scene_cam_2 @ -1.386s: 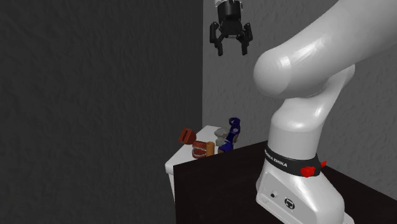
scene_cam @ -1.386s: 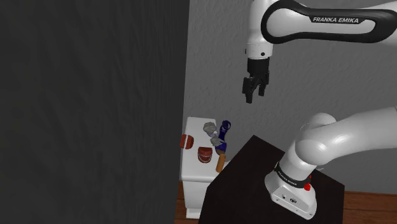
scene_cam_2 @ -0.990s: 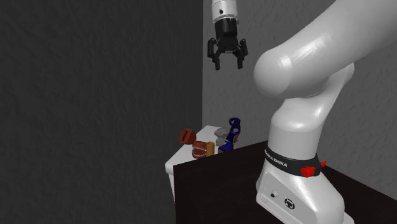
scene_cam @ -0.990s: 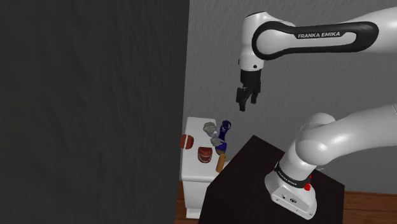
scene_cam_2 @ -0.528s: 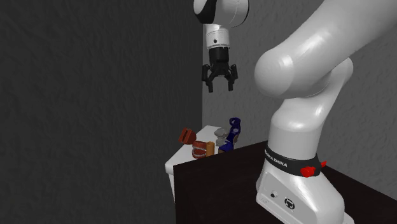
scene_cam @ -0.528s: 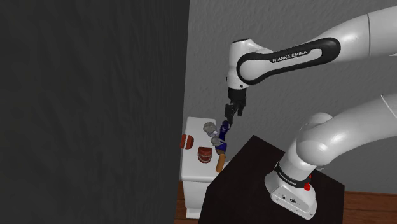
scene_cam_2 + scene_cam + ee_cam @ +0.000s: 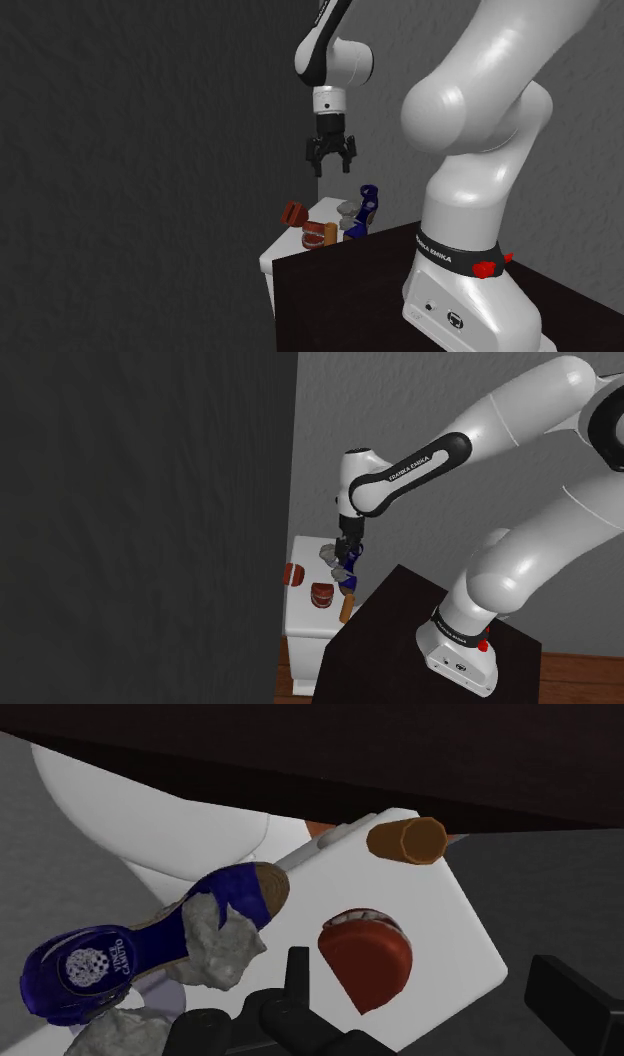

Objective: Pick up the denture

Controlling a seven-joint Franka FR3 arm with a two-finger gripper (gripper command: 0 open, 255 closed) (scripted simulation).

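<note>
The denture (image 7: 321,595) (image 7: 314,236) is a red gum piece with a row of white teeth, lying on the white toilet tank lid (image 7: 305,614) (image 7: 445,909). In the wrist view the denture (image 7: 365,954) lies below and between the two black fingers, nearer the finger (image 7: 295,979) on the blue shoe's side; neither finger touches it. My gripper (image 7: 347,557) (image 7: 331,160) (image 7: 430,1004) hangs open above the lid, to one side of the blue shoe (image 7: 351,560) and a short way up from the denture.
On the same lid lie a blue shoe (image 7: 150,949), grey crumpled lumps (image 7: 220,939), a brown cylinder (image 7: 407,841) (image 7: 346,607) and a red-brown block (image 7: 292,574) (image 7: 293,213). A dark wall (image 7: 140,522) stands close on the shoulder view's left. The black stand (image 7: 390,637) borders the lid.
The arm has swung down and towards the shoulder view's left, bringing the open gripper from high above the stand to just over the lid's objects. The objects have not moved.
</note>
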